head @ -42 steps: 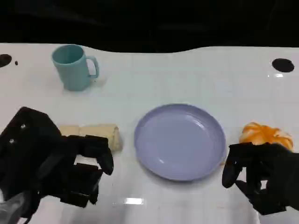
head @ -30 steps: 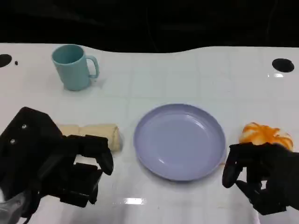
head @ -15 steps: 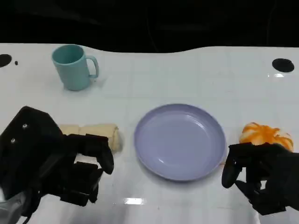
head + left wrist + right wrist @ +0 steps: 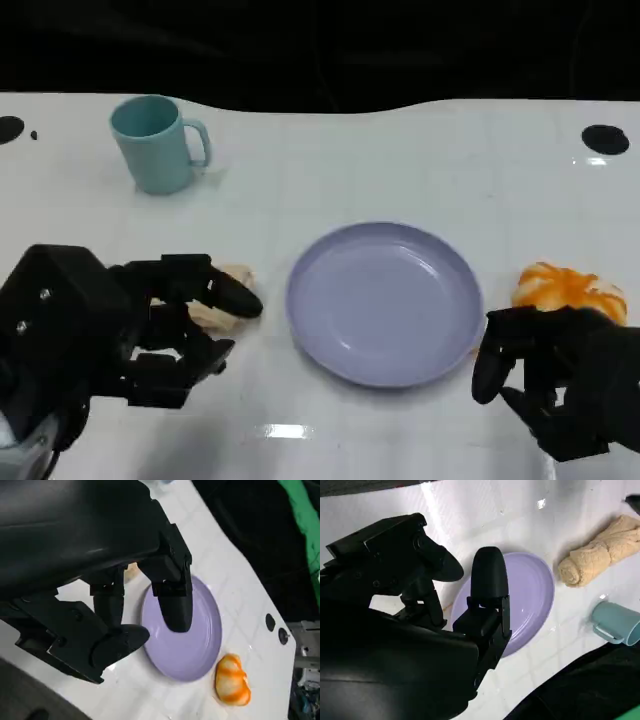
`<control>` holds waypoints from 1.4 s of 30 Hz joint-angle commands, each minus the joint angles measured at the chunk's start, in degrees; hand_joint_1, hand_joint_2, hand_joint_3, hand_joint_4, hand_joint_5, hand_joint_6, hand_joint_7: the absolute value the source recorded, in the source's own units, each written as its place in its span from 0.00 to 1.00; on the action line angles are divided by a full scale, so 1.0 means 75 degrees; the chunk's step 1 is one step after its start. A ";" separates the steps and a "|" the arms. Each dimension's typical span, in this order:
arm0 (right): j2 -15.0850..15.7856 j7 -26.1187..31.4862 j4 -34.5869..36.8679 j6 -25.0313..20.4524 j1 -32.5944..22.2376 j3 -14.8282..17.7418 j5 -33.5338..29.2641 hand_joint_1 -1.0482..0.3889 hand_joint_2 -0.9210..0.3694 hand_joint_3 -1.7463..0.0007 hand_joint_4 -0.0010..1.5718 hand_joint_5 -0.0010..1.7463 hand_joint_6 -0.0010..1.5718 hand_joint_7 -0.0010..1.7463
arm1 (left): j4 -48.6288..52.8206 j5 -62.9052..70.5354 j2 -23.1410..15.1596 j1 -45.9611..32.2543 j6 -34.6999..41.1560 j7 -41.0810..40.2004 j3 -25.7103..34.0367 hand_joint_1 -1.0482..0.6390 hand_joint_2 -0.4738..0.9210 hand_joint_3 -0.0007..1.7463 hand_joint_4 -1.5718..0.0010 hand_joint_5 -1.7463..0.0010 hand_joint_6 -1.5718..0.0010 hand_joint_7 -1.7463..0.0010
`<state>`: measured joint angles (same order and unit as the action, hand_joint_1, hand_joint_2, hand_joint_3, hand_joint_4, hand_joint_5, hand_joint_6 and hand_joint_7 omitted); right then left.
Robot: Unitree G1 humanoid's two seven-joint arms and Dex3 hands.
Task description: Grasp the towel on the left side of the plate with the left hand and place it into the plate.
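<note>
Head view: left hand (image 4: 150,325) spread, empty, over the rolled towel (image 4: 222,300). Grasp pending; plate (image 4: 385,300) bare.

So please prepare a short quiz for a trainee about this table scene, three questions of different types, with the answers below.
1. True or false: the rolled beige cloth towel already lies in the round lilac plate.
2. Which object stands at the table's far left? A) teal mug B) glass bottle C) wooden bowl
3. Fill in: the black left hand has its fingers over the ____.

Key: 1 false. 2 A, the teal mug. 3 towel.
</note>
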<state>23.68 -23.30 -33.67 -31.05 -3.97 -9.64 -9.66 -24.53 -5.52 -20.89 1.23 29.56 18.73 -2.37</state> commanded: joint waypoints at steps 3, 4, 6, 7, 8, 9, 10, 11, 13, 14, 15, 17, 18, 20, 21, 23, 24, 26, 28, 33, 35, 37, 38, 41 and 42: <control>0.0032 0.0032 -0.0123 -0.0088 0.0063 0.0031 -0.0008 0.73 0.26 0.40 0.45 1.00 0.45 0.80 | 0.0708 0.1265 -0.0194 -0.0160 -0.1874 -0.0447 -0.0225 0.44 1.00 0.09 0.81 0.60 0.70 0.92; 0.0036 0.0038 -0.0116 -0.0056 0.0061 0.0028 -0.0017 0.73 0.26 0.40 0.45 1.00 0.45 0.80 | 0.0791 0.1520 -0.0243 -0.0165 -0.2088 -0.0523 -0.0283 0.42 1.00 0.08 0.83 0.62 0.72 0.94; 0.0021 0.0042 -0.0089 0.0025 0.0047 0.0043 0.0009 0.73 0.26 0.40 0.46 1.00 0.45 0.80 | 0.0904 0.1870 -0.0296 -0.0154 -0.2327 -0.0596 -0.0349 0.39 1.00 0.06 0.90 0.65 0.77 0.97; 0.0021 0.0041 -0.0087 0.0036 0.0043 0.0043 0.0013 0.73 0.26 0.40 0.46 1.00 0.45 0.80 | 0.0918 0.2068 -0.0366 -0.0135 -0.2350 -0.0578 -0.0395 0.38 1.00 0.06 0.93 0.66 0.78 0.98; 0.0021 0.0041 -0.0092 0.0035 0.0040 0.0042 0.0014 0.72 0.27 0.40 0.46 1.00 0.45 0.80 | 0.0928 0.2238 -0.0419 -0.0122 -0.2379 -0.0553 -0.0426 0.38 1.00 0.05 0.96 0.67 0.80 0.99; 0.0024 0.0040 -0.0115 0.0005 0.0043 0.0033 0.0004 0.72 0.27 0.40 0.46 1.00 0.45 0.80 | 0.0934 0.2525 -0.0526 -0.0103 -0.2427 -0.0555 -0.0496 0.37 1.00 0.04 0.98 0.67 0.82 0.99; 0.0029 0.0039 -0.0135 -0.0014 0.0043 0.0024 -0.0006 0.72 0.27 0.40 0.46 1.00 0.45 0.80 | 0.0938 0.2790 -0.0613 -0.0091 -0.2473 -0.0563 -0.0556 0.35 1.00 0.04 0.99 0.69 0.84 1.00; 0.0029 0.0040 -0.0154 -0.0032 0.0040 0.0018 -0.0012 0.72 0.27 0.39 0.46 1.00 0.45 0.80 | 0.0970 0.3050 -0.0702 -0.0067 -0.2548 -0.0583 -0.0616 0.34 1.00 0.03 1.00 0.69 0.84 1.00; 0.0033 0.0040 -0.0172 -0.0034 0.0034 0.0013 -0.0019 0.72 0.27 0.39 0.46 1.00 0.45 0.80 | 0.1057 0.3470 -0.0830 0.0011 -0.2677 -0.0604 -0.0710 0.32 1.00 0.02 1.00 0.72 0.87 1.00; 0.0040 0.0037 -0.0169 -0.0030 0.0035 0.0014 -0.0021 0.72 0.27 0.39 0.46 1.00 0.45 0.80 | 0.1098 0.3661 -0.0865 0.0070 -0.2700 -0.0601 -0.0756 0.32 1.00 0.02 1.00 0.73 0.87 1.00; 0.0046 0.0034 -0.0164 -0.0038 0.0037 0.0014 -0.0023 0.72 0.27 0.39 0.46 1.00 0.45 0.80 | 0.1141 0.3863 -0.0896 0.0141 -0.2727 -0.0605 -0.0811 0.32 1.00 0.01 1.00 0.74 0.88 1.00; 0.0054 0.0021 -0.0145 -0.0030 0.0035 0.0036 -0.0003 0.72 0.28 0.39 0.46 1.00 0.45 0.80 | 0.1221 0.4273 -0.0969 0.0307 -0.2790 -0.0584 -0.0953 0.32 1.00 0.01 1.00 0.75 0.88 1.00; 0.0054 0.0015 -0.0137 -0.0017 0.0029 0.0054 0.0016 0.72 0.27 0.39 0.46 1.00 0.45 0.80 | 0.1271 0.4481 -0.1014 0.0407 -0.2825 -0.0553 -0.1043 0.32 1.00 0.01 0.99 0.75 0.89 1.00; 0.0067 0.0015 -0.0131 0.0017 0.0017 0.0066 0.0016 0.73 0.27 0.39 0.46 1.00 0.45 0.80 | 0.1414 0.4925 -0.1104 0.0630 -0.2860 -0.0480 -0.1248 0.31 1.00 0.01 0.98 0.75 0.89 1.00; 0.0073 0.0018 -0.0139 0.0015 0.0016 0.0059 0.0003 0.73 0.27 0.39 0.46 1.00 0.45 0.80 | 0.1507 0.5176 -0.1150 0.0750 -0.2863 -0.0455 -0.1364 0.31 1.00 0.01 0.98 0.75 0.89 1.00; 0.0065 0.0018 -0.0162 -0.0028 0.0017 0.0055 0.0005 0.73 0.27 0.39 0.46 1.00 0.45 0.80 | 0.1652 0.5628 -0.1236 0.0966 -0.2813 -0.0349 -0.1575 0.30 1.00 0.02 0.97 0.74 0.89 1.00; 0.0056 0.0018 -0.0173 -0.0042 0.0013 0.0055 0.0013 0.73 0.27 0.39 0.46 1.00 0.45 0.80 | 0.1711 0.5806 -0.1242 0.1087 -0.2709 -0.0236 -0.1674 0.30 1.00 0.02 0.96 0.74 0.89 0.99; 0.0048 0.0019 -0.0193 -0.0074 0.0003 0.0047 0.0012 0.73 0.27 0.39 0.46 1.00 0.45 0.80 | 0.1861 0.6091 -0.1217 0.1326 -0.2532 -0.0013 -0.1839 0.31 1.00 0.02 0.95 0.74 0.87 0.99; 0.0050 0.0025 -0.0205 -0.0073 -0.0019 0.0035 0.0000 0.73 0.27 0.39 0.46 1.00 0.45 0.80 | 0.2149 0.6371 -0.1176 0.1629 -0.2396 0.0188 -0.2034 0.32 1.00 0.01 0.93 0.75 0.85 0.98; 0.0053 0.0046 -0.0291 -0.0125 -0.0065 0.0001 -0.0046 0.72 0.27 0.40 0.46 1.00 0.45 0.80 | 0.3235 0.6755 -0.0996 0.2456 -0.2177 0.0517 -0.2453 0.32 0.99 0.00 0.86 0.80 0.82 0.99; 0.0050 0.0050 -0.0313 -0.0152 -0.0070 -0.0006 -0.0053 0.72 0.27 0.40 0.46 1.00 0.45 0.80 | 0.3457 0.6765 -0.0963 0.2598 -0.2191 0.0526 -0.2506 0.32 0.99 0.00 0.85 0.82 0.81 0.99; 0.0025 0.0039 -0.0333 -0.0156 -0.0081 0.0010 -0.0004 0.72 0.27 0.39 0.46 1.00 0.45 0.80 | 0.4025 0.6808 -0.0888 0.2941 -0.2203 0.0576 -0.2653 0.32 0.99 0.00 0.83 0.84 0.80 0.99; 0.0026 0.0037 -0.0341 -0.0147 -0.0088 0.0010 0.0002 0.72 0.27 0.39 0.46 1.00 0.45 0.80 | 0.4298 0.6826 -0.0853 0.3096 -0.2219 0.0579 -0.2722 0.32 0.99 0.00 0.82 0.85 0.80 0.99; 0.0048 0.0034 -0.0358 -0.0163 -0.0094 -0.0001 -0.0020 0.72 0.27 0.39 0.46 1.00 0.45 0.80 | 0.5163 0.6884 -0.0726 0.3524 -0.2362 0.0431 -0.2930 0.32 0.99 0.00 0.80 0.87 0.79 0.99; 0.0039 0.0037 -0.0383 -0.0208 -0.0100 -0.0006 -0.0022 0.72 0.27 0.39 0.46 1.00 0.45 0.80 | 0.5470 0.6910 -0.0678 0.3667 -0.2413 0.0375 -0.3012 0.32 0.99 0.00 0.79 0.88 0.79 0.99</control>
<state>23.60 -23.15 -35.55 -31.97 -4.56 -9.90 -9.80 11.88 45.44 -26.15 26.06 12.20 22.28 -23.84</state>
